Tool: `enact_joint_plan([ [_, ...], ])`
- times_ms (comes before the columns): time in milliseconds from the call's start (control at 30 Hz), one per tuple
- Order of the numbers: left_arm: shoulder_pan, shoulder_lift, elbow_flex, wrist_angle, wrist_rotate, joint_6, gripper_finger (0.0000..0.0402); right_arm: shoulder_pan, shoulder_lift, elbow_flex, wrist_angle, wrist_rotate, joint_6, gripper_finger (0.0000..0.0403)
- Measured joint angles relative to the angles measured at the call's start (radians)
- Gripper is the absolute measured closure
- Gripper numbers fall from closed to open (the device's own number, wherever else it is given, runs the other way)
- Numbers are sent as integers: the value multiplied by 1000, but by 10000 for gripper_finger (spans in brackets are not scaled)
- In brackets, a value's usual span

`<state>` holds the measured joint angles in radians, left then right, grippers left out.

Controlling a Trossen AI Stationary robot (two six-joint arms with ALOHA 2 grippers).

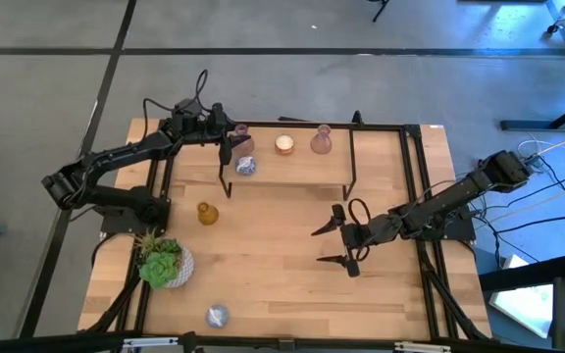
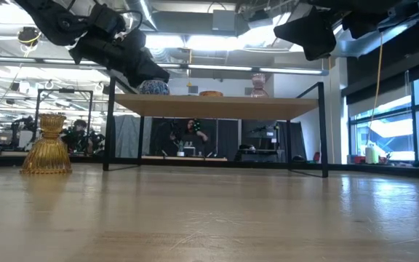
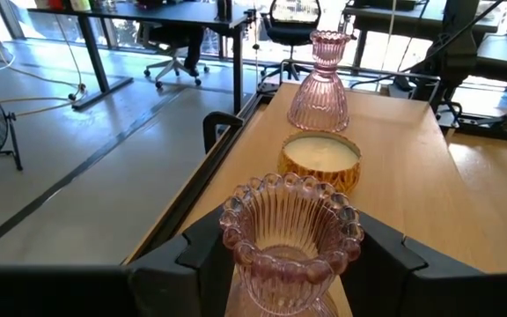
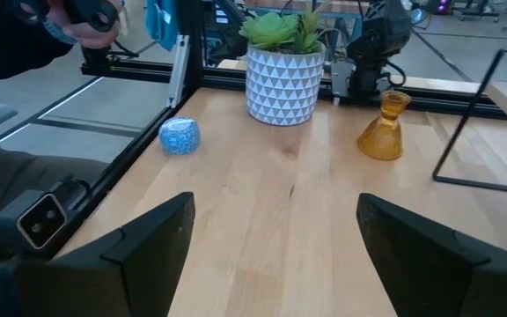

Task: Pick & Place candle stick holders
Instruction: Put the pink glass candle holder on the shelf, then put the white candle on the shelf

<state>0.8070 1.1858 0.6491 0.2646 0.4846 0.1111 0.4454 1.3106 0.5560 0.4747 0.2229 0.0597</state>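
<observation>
No text, label, brand, number or sign can be read in any view (the white pot (image 4: 283, 85) beside the amber holder (image 4: 384, 129) carries only a pattern of triangles, no lettering), and the glass holders on the raised shelf (image 1: 292, 167) show no markings either.

Bright ceiling strips shine from behind the left gripper (image 2: 133, 65) in the low view, leaving it a near-black silhouette. Window daylight glares behind the right gripper (image 2: 318, 36). Nearest the lens, the table (image 2: 209, 225) blurs; shadows stay soft throughout.
</observation>
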Motion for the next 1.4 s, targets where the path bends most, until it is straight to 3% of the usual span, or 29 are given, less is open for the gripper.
enact_joint_plan([
  [767,0,0,0,0,11,-24,189,0,0,0,0,13,-5,82],
  [1167,0,-5,0,5,13,-66,114,0,0,0,-1,13,-5,82],
  [1400,0,-57,0,22,-1,-65,98,0,0,0,-8,12,-4,82],
])
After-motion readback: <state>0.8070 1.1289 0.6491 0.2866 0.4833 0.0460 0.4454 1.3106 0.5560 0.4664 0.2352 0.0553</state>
